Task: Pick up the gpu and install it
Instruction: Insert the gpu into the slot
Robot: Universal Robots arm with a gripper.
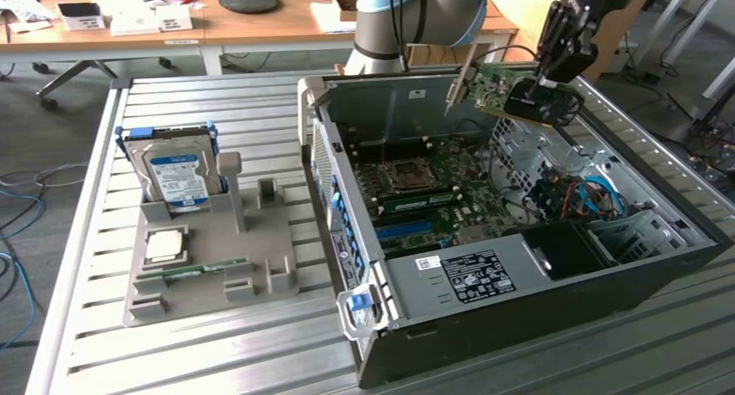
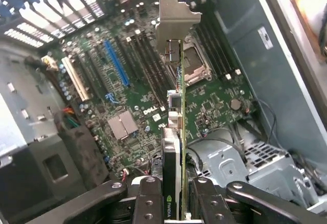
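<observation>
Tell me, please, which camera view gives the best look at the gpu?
The exterior view: the gpu shows its green board face, held by the gripper above the open computer case. The wrist view sees it edge-on, a thin line ending in its grey metal bracket.

Grey-and-pale-blue arm (image 1: 393, 21); black, seemingly screw-studded end effector (image 2: 175, 185).

NVIDIA on gpu (image 2: 171, 157) — DELL (white) on motherboard (image 2: 214, 106)
</observation>
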